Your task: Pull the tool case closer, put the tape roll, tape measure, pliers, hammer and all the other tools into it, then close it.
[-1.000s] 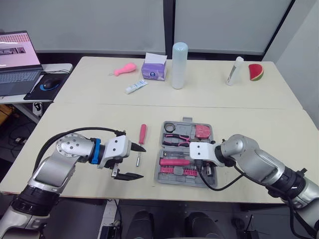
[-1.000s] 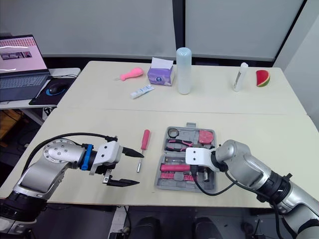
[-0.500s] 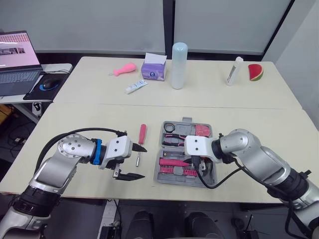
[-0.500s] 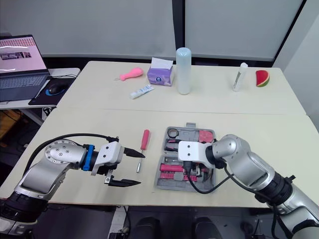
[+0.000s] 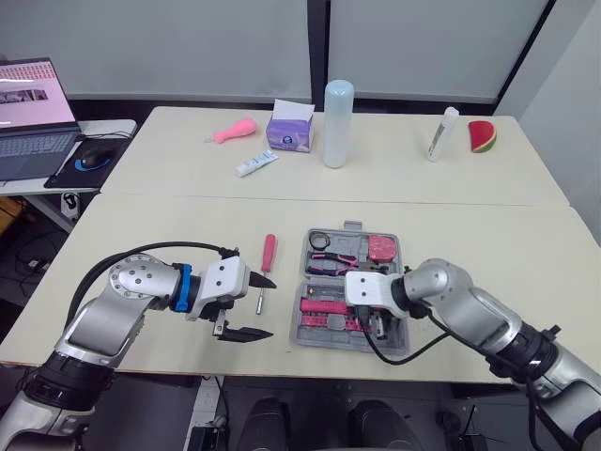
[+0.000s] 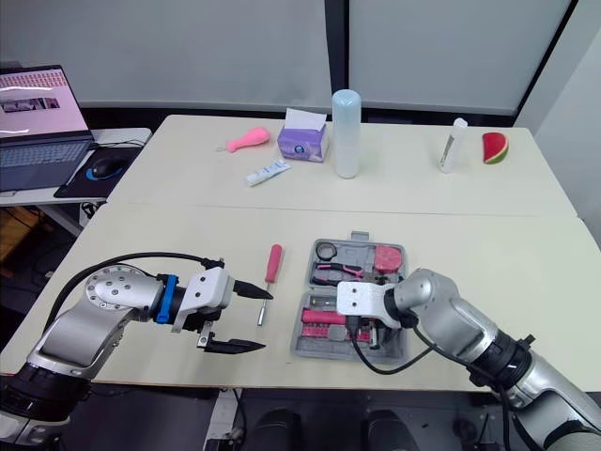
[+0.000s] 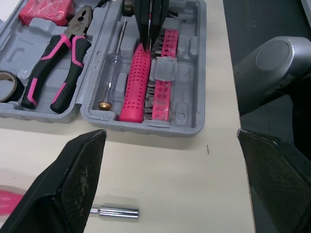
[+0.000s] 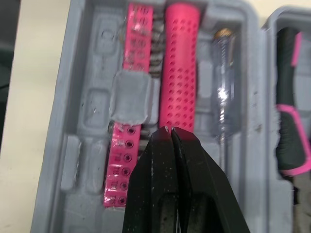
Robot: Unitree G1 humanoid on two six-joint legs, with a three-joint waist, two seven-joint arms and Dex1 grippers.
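Note:
The grey tool case (image 5: 393, 282) lies open near the table's front edge. It holds a black tape roll (image 5: 319, 241), pink-handled pliers (image 5: 331, 264), a pink tape measure (image 5: 380, 247), a pink handle (image 8: 179, 63) and a pink bit strip (image 8: 127, 141). A red-handled screwdriver (image 5: 268, 256) lies on the table left of the case. My left gripper (image 5: 269, 306) is open just left of the screwdriver's shaft, level with the case's near half. My right gripper (image 8: 170, 130) is shut with nothing in it, its tips just above the pink handle.
On the far table stand a tall pale bottle (image 5: 338, 122), a purple tissue box (image 5: 290, 132), a pink toy (image 5: 235, 131), a small tube (image 5: 255, 164), a white bottle (image 5: 443, 134) and a watermelon slice (image 5: 482, 136). A laptop (image 5: 33, 113) and mouse (image 5: 94, 160) sit at the far left.
My right gripper has shifted a little to the left over the case's near half, staying shut. The left arm and the screwdriver have not moved.

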